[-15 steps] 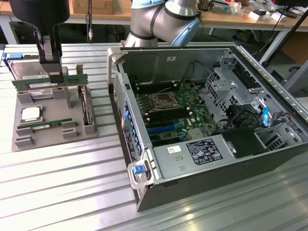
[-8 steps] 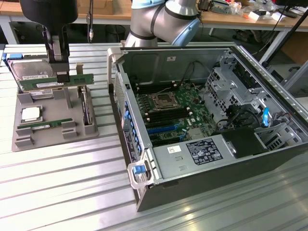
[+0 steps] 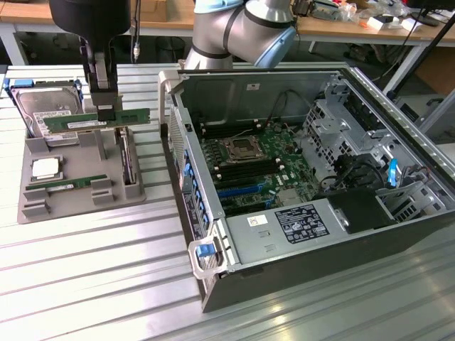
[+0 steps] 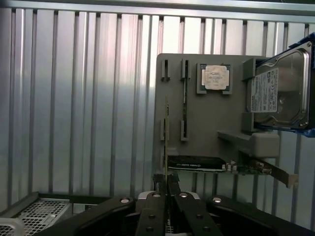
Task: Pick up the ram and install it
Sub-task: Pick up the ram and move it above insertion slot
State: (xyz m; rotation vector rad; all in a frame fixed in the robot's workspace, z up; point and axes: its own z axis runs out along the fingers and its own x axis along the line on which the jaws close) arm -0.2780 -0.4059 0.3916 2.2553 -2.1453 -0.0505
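Nearest the exterior camera stands the open computer case [image 3: 234, 284] on the ribbed metal bench [image 3: 85, 284], its motherboard [image 3: 249, 160] exposed, well apart from the tool. Farther back, the tool [image 3: 105, 116] is closed narrowly on the ram [image 3: 71, 123]. It grips the green stick near its middle and holds it level above the grey tray [image 3: 78, 204]. Below the tool, a second green stick [image 3: 60, 185] and a square silver chip [image 3: 44, 168] sit in tray pockets. Behind the tool a hard drive [image 3: 46, 106] leans in the tray. In the wrist view the fingers [image 4: 150, 216] pinch the stick's thin edge.
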